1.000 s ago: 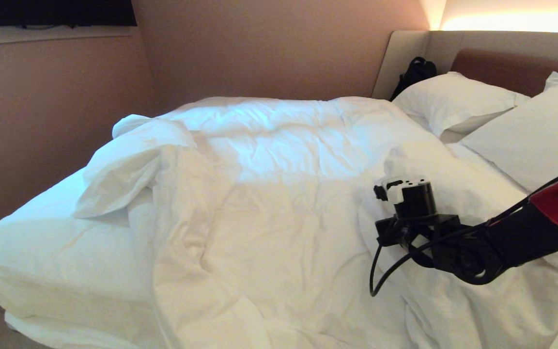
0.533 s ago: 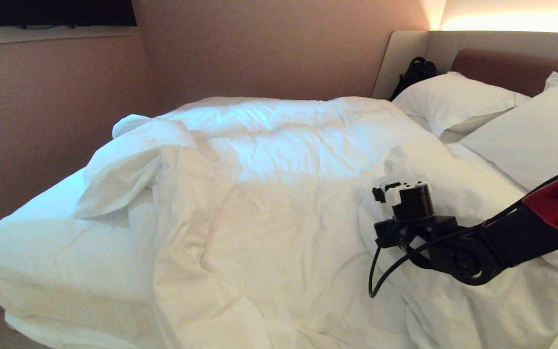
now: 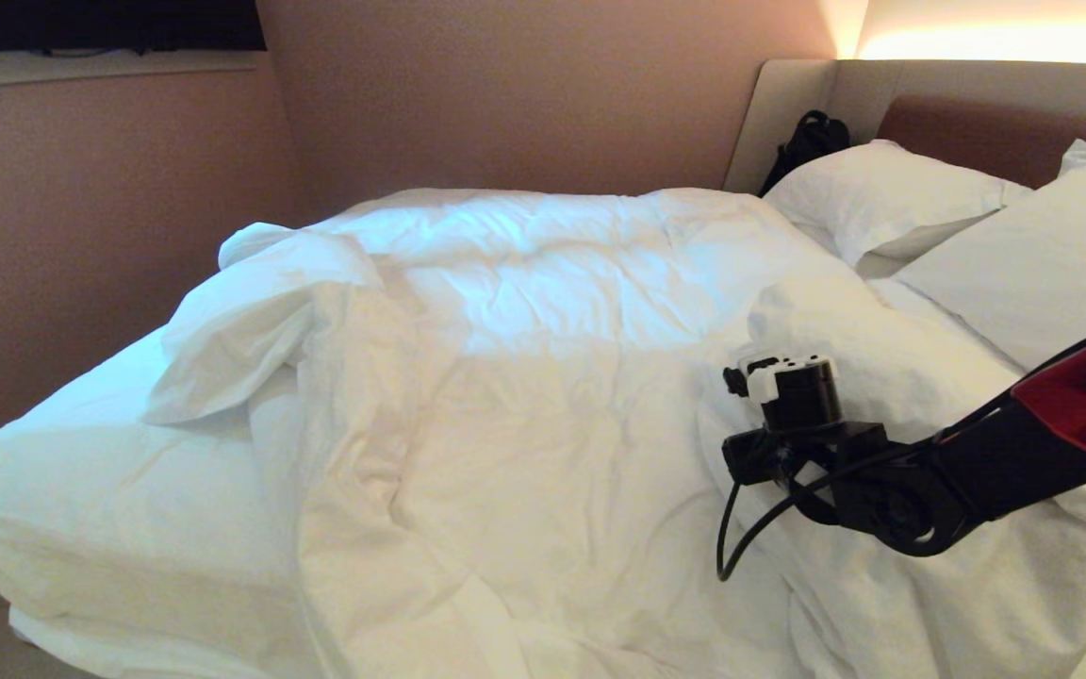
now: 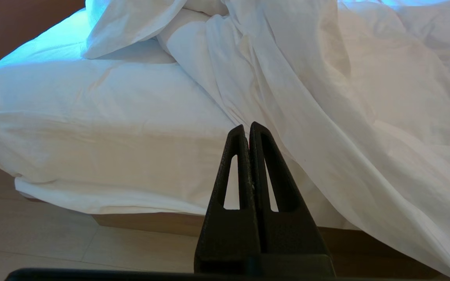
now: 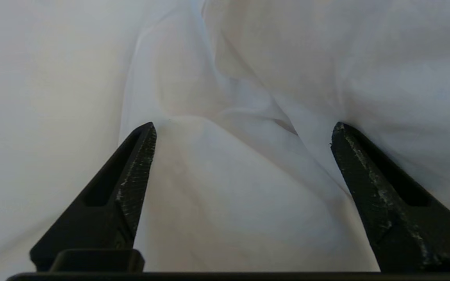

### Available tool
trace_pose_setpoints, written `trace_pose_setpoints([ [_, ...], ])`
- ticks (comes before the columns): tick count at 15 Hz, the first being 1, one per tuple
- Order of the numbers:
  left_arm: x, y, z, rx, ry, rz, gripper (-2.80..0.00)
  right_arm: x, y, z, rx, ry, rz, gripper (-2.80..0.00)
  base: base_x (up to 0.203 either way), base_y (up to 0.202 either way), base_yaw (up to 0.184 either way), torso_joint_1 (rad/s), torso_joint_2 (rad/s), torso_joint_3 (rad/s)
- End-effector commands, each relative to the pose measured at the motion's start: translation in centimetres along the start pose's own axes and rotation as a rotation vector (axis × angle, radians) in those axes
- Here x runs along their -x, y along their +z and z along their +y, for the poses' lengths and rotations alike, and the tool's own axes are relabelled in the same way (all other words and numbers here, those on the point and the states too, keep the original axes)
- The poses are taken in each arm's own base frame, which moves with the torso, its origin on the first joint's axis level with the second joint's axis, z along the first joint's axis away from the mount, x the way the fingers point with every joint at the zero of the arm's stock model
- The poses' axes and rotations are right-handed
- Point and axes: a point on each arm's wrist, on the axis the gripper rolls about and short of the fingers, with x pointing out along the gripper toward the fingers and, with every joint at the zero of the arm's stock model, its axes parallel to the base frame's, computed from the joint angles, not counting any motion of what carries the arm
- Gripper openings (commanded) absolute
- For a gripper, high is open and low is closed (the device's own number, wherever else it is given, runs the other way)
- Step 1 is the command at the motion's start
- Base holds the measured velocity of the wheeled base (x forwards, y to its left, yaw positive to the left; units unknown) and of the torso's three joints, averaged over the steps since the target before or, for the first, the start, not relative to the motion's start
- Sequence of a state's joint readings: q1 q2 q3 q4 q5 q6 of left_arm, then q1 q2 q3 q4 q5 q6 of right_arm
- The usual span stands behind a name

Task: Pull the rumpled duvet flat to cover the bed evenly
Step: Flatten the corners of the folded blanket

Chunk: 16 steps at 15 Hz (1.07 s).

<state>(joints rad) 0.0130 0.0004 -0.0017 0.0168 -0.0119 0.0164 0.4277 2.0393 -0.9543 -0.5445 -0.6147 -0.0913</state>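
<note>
The duvet (image 3: 543,377) lies across the middle and the robot's right part of the bed (image 3: 81,509), bunched into long ridges, with one corner folded back in a puffy lump on the robot's left, so that bare sheet (image 3: 100,471) shows at that end. It looks thick and soft, light for its bulk, and limp; it will likely drag and fold rather than slide as one piece. The cotton cover is wrinkled and matte, so it should pinch well. The best hold is probably a raised fold or the folded-back corner, not the flat middle.

The right gripper (image 5: 244,128) hangs just over a crease near the pillows, fingers spread wide with nothing between them. The left gripper (image 4: 247,128) is parked low beside the bed's edge, fingers pressed together, empty.

Two plump pillows (image 3: 892,198) rest against the padded headboard (image 3: 995,132). A dark bag (image 3: 807,141) sits in the corner behind them.
</note>
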Motion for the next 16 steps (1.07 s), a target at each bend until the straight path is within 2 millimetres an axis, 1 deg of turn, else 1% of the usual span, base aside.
trace_pose_setpoints([
  [1,0.0,0.0,0.0,0.0,0.0,0.0,-2.8,-0.1,-0.1,0.1,0.001,-0.003,0.001,0.0,0.0,0.0,0.0,0.0,0.0,0.0],
  [9,0.0,0.0,0.0,0.0,0.002,0.0,-2.8,-0.5,-0.5,0.4,0.003,-0.002,0.015,0.0,0.0,0.0,0.0,0.0,0.0,0.0],
  [16,0.0,0.0,0.0,0.0,0.001,0.0,-2.8,-1.5,-1.2,1.3,-0.003,0.001,0.036,0.0,0.0,0.0,0.0,0.0,0.0,0.0],
])
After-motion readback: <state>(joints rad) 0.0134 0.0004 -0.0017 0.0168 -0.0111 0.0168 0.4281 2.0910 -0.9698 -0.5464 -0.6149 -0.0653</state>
